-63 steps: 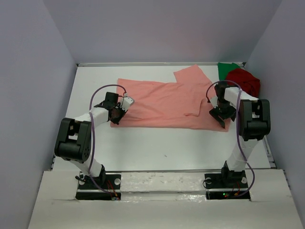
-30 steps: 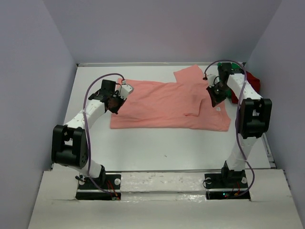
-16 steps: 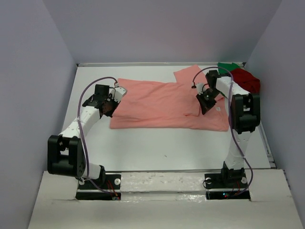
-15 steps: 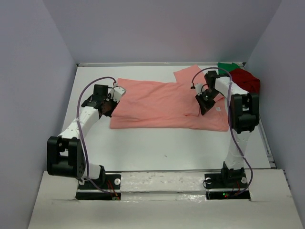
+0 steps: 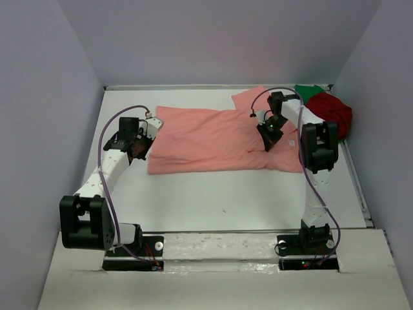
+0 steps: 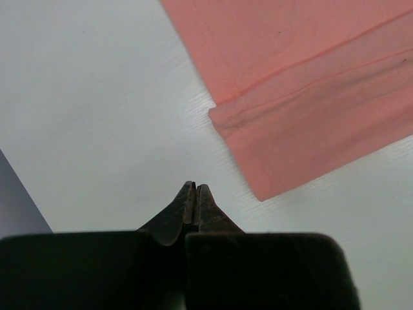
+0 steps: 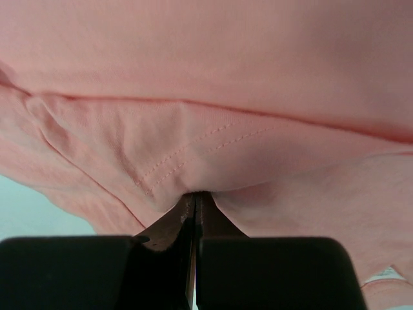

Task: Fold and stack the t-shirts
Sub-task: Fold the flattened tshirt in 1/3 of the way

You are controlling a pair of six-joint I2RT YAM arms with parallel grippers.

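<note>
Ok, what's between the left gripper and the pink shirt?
Just bare table separates the left gripper from the salmon-pink shirt, per the left wrist view.

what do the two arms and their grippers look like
Both the left arm and right arm have white tubular links, boxy black joint housings and black base plates. A thin purple cable loops along each. The left gripper and right gripper are black, with fingers tapering to narrow tips.

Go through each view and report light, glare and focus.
Top external: even soft light, no glare, salmon-pink shirt crisp. Left wrist: hem stitching sharp, left gripper dark and underexposed. Right wrist: the shirt fills the frame, seams sharp by the right gripper, no glare.
</note>
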